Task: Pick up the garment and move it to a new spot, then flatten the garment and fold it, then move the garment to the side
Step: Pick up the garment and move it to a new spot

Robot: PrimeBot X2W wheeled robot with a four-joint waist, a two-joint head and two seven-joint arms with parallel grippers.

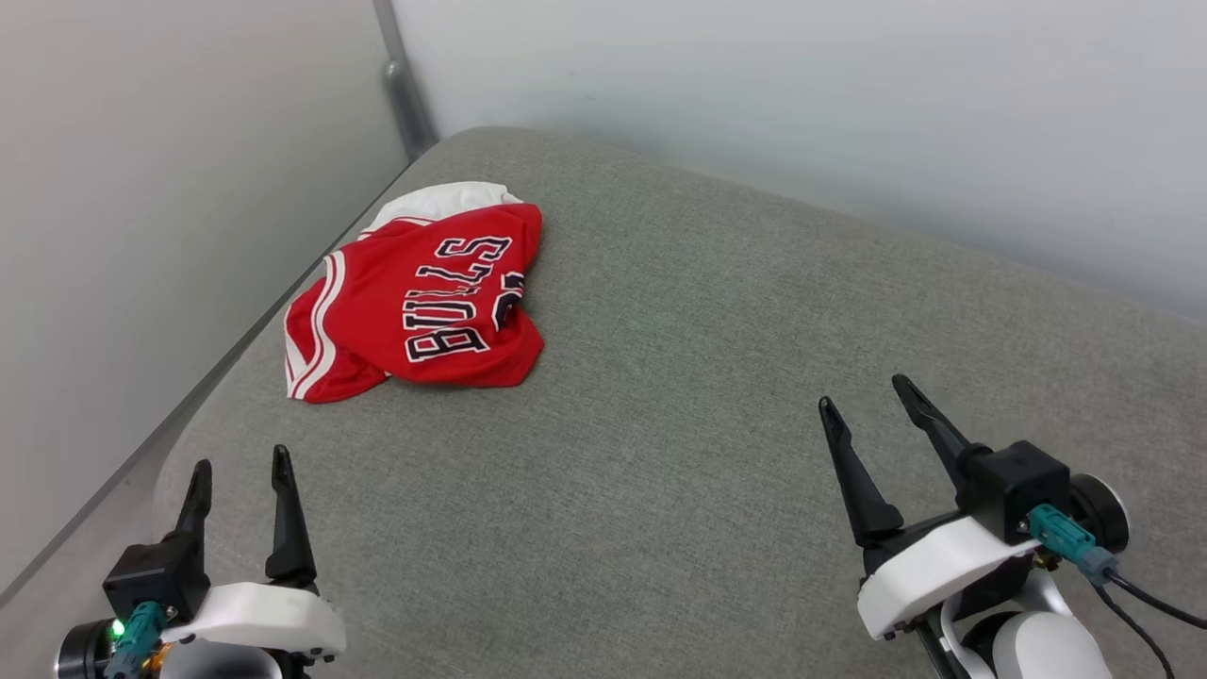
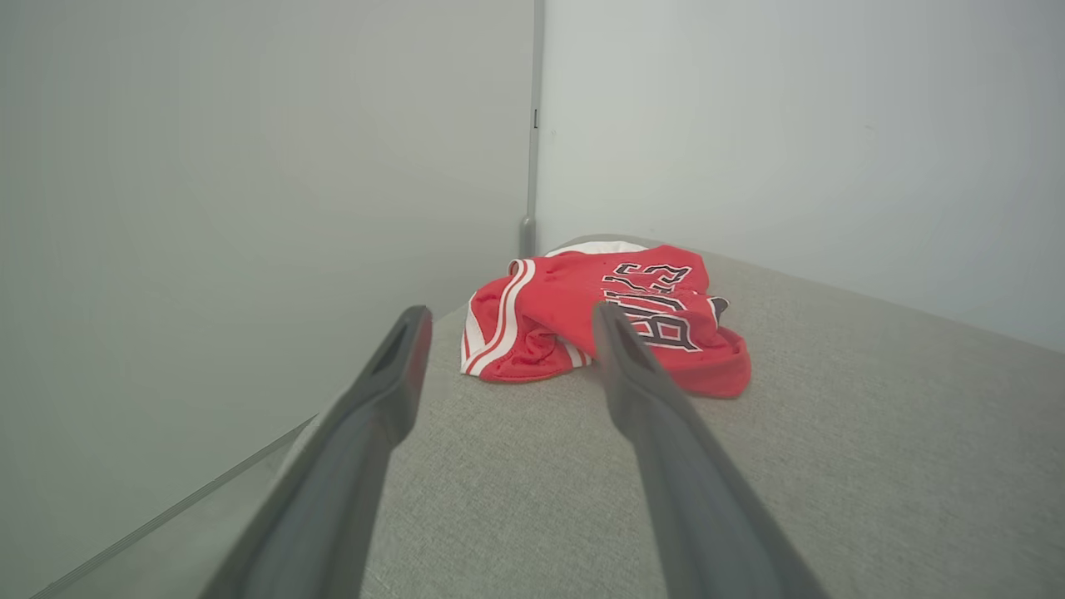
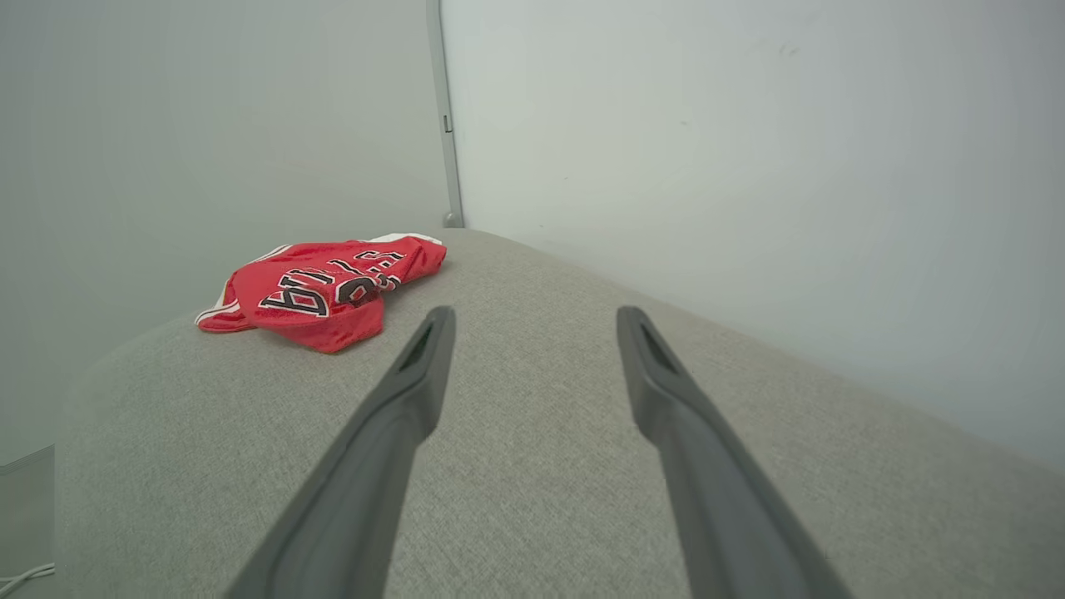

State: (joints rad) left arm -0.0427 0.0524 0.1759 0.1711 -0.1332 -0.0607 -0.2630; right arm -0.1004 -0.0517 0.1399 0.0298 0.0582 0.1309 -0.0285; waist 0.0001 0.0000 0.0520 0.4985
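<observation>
Fingers on my left end effector (image 1: 240,457) stand spread apart with nothing between them, low at my left over the near edge of the grey padded surface (image 1: 707,377). My right end effector (image 1: 864,391) is just as wide open and empty, held over the same surface at my right. Neither touches the garment (image 1: 415,302). It lies crumpled in a loose heap toward the far left corner of the surface, well ahead of my left end effector and farther still from my right one. Its red side is up with the black "BULLS" lettering showing, striped trim runs along its left edge, and a white panel peeks out at its far end. Pale walls (image 1: 849,113) close in behind and to the left, meeting at a grey post (image 1: 401,85).
</observation>
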